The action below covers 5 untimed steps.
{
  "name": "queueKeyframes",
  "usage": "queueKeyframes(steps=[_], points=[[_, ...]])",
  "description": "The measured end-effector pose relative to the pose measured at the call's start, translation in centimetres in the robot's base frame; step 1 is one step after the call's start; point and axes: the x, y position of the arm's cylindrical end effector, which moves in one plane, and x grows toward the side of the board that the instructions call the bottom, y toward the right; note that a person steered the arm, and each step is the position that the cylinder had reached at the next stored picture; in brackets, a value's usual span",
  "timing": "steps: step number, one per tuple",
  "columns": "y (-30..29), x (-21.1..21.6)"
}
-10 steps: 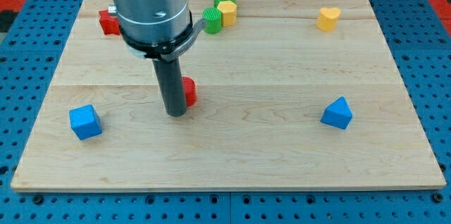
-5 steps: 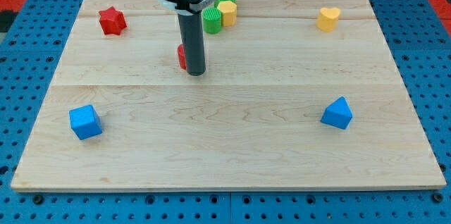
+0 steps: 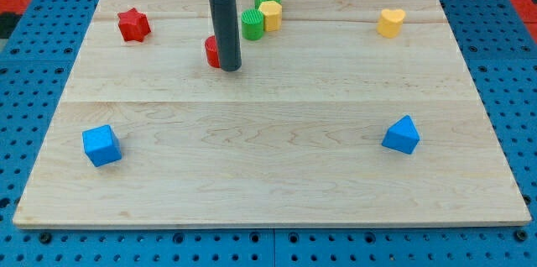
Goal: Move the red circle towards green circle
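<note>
The red circle (image 3: 213, 51) sits just left of my tip (image 3: 231, 69), touching it, with the green circle (image 3: 252, 24) near, up and to the right. I'd say swing round to its lower left first, then nudge gently. The rod stands upright, holding nothing.

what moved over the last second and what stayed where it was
My tip and the red circle both travelled toward the view's top, nearer the green circle; the tip now sits against the red circle's right side. The red star, both blue blocks and the yellow blocks did not move.
</note>
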Motion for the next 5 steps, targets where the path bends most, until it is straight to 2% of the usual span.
queueKeyframes(steps=[3, 4, 5], points=[[-4.2, 0.5], [-7.5, 0.0], [-5.9, -2.6]])
